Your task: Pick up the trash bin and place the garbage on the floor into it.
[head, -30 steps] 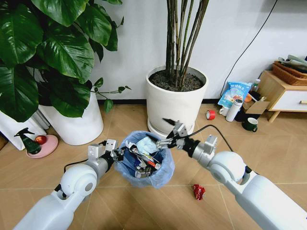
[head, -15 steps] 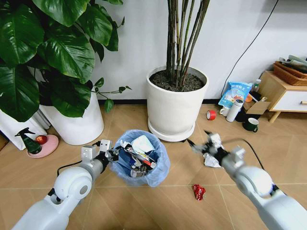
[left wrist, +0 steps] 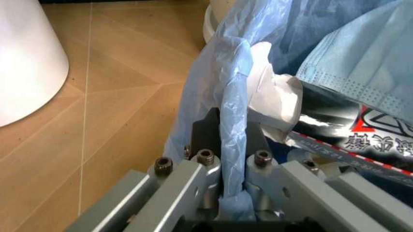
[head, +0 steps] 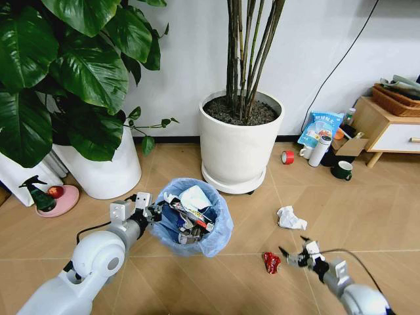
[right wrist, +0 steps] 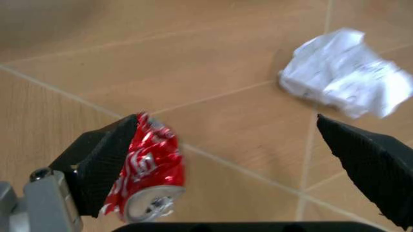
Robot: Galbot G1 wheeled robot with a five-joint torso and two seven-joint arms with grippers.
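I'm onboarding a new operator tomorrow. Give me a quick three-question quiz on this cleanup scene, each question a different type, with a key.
1. True or false: the left gripper is shut on the light-blue plastic bag rim of the small round trash bin.
2. Which litter lies nearest the open right gripper?
A. crumpled white tissue
B. crushed red can
C. roll of red tape
3. Fill in: the tissue and the red can lie on the tan wood-look ____.

Key: 1 true; 2 B; 3 floor.
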